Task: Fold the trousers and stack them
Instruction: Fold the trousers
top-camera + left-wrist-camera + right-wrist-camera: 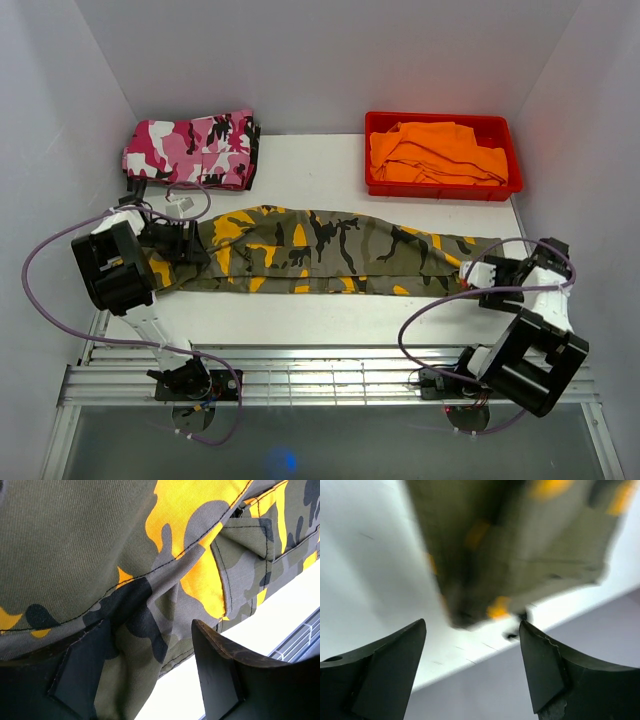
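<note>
While both claws stand wide open, neither grips cloth. Item: 1 pair of trousers (320, 250), laid lengthwise on the surface (300, 310), just nearside of the red tray (440, 188). 2 claws: left claw (150, 650) astride the near long edge; right claw (472, 630) empty, short of the cuff. Risk: closing now could pinch 1 layer only, or miss the cuff, skewing the fold. Also: 1 pink camouflage trousers (190, 150), left of the tray; 1 orange garment (435, 152) inside it.

Near table strip (300, 312) lies open — behind the trousers (330, 250), red bin (440, 191) and pink pile (190, 150) crowd.
</note>
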`<state>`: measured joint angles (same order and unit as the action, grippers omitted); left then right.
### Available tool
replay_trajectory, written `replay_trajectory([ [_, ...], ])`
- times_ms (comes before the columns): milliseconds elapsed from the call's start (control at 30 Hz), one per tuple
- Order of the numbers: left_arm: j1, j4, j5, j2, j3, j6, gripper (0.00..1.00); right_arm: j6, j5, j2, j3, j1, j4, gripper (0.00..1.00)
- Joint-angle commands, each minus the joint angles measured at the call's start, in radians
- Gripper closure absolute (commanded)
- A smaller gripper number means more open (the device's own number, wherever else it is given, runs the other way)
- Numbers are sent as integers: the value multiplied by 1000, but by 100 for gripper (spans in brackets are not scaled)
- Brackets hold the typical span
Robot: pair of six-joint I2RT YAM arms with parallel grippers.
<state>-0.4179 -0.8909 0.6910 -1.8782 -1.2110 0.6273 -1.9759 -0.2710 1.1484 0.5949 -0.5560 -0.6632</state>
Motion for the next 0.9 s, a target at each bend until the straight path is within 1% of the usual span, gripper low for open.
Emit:
replay_trajectory([
  [0,-22,20,-153,-41,-4,15,21,-23,-28,81,230,-5,73,19],
  [33,-22,20,-147,-41,-7,14,21,76,-33,112,293,-10,16,19],
  [67,-22,18,-139,-36,-9,12,21,127,-40,179,360,-15,-18,19],
  [100,-22,12,-130,-33,-10,12,21,174,-51,215,499,-21,-60,20],
  [133,-22,7,-119,-27,-12,17,21,265,-78,249,572,-34,-163,21],
  [167,-22,1,-85,-10,-15,23,21,311,-91,317,641,-39,-217,22],
  [200,-22,-14,-59,5,-16,35,21,348,-99,356,763,-42,-278,25],
  [233,-22,-22,-32,20,-16,67,21,424,-112,388,814,-45,-393,26],
  [267,-22,-28,31,40,-16,84,21,471,-120,449,854,-45,-432,27],
  [333,-18,-42,88,112,-19,118,21,553,-140,497,917,-45,-490,30],
  [367,-15,-45,114,137,-24,150,21,653,-149,529,921,-47,-516,32],
  [400,-6,-49,155,190,-36,166,20,695,-158,543,919,-47,-527,35],
  [433,17,-49,169,215,-41,178,20,736,-181,551,901,-47,-532,36],
  [467,34,-49,183,241,-45,205,19,840,-192,556,884,-47,-523,37],
  [500,51,-37,194,267,-50,213,19,894,-201,553,863,-47,-472,39],
  [567,122,-5,209,341,-41,215,17,986,-231,534,806,-41,-416,40],
  [600,146,39,205,361,-23,201,17,1108,-228,527,784,-36,-332,40],
  [633,207,59,176,398,-13,192,17,1158,-212,522,766,-15,-297,41],
  [667,238,82,156,412,-2,180,16,1214,-186,514,729,-1,-256,43],
  [700,267,124,137,421,8,145,16,1320,-160,511,714,23,-177,44],
  [733,313,138,121,429,28,126,16,1350,-137,511,700,34,-149,44],
  [867,386,145,75,422,45,43,16,1448,-67,508,631,76,0,46],
])
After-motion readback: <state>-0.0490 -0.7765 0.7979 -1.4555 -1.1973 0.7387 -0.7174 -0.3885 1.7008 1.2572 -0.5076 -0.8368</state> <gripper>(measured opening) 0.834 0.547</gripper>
